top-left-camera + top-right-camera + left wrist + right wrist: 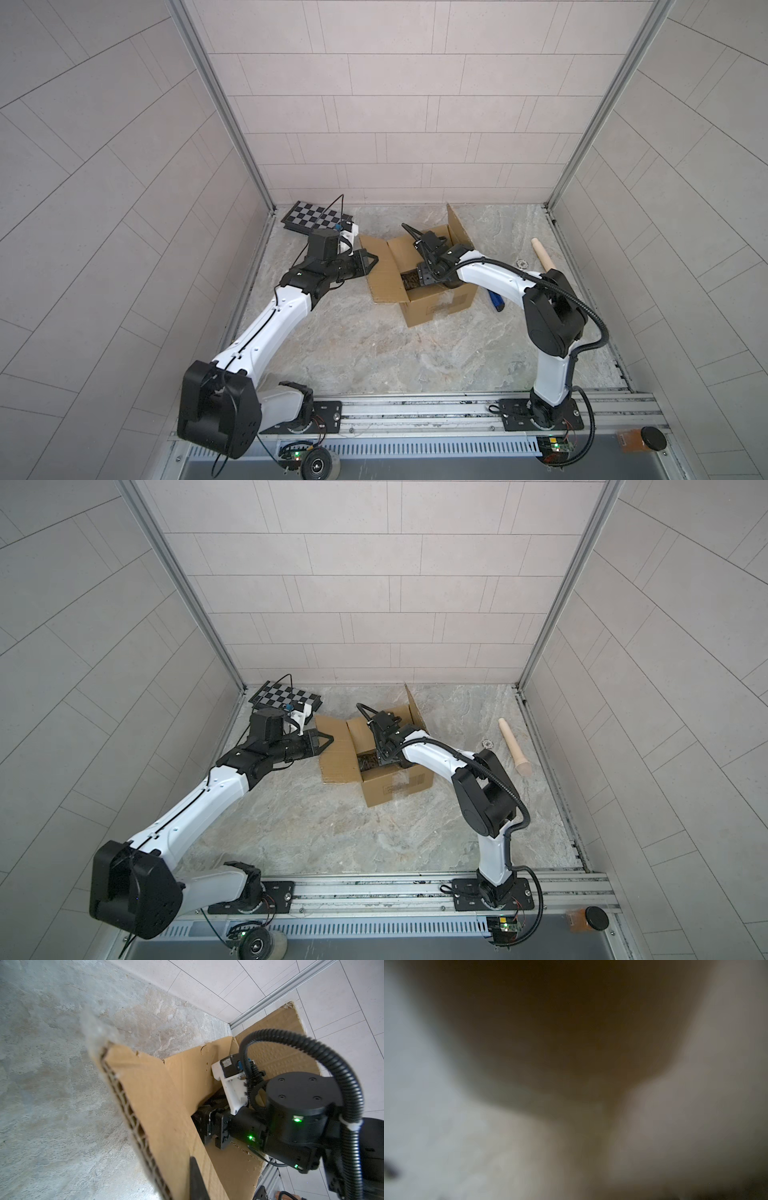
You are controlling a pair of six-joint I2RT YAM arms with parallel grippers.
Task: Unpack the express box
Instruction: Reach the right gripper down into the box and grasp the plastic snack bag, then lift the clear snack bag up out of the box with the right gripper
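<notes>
We find the express box (436, 309) upright, mouth up, at the back middle of the tabletop (353, 353) in both top views (390, 789). It sits turned, with 1 corner toward the near edge and its printed side facing near-right. 1 flap lies folded out flat to the left and 1 stands up at the far right, so its longest span runs left to right. The left tool (374, 261) is just left of the box, pinched on the outfolded flap's edge. The right tool (428, 279) reaches down inside the box. We cannot tell how its jaws stand, and its wrist view is all blur.
</notes>
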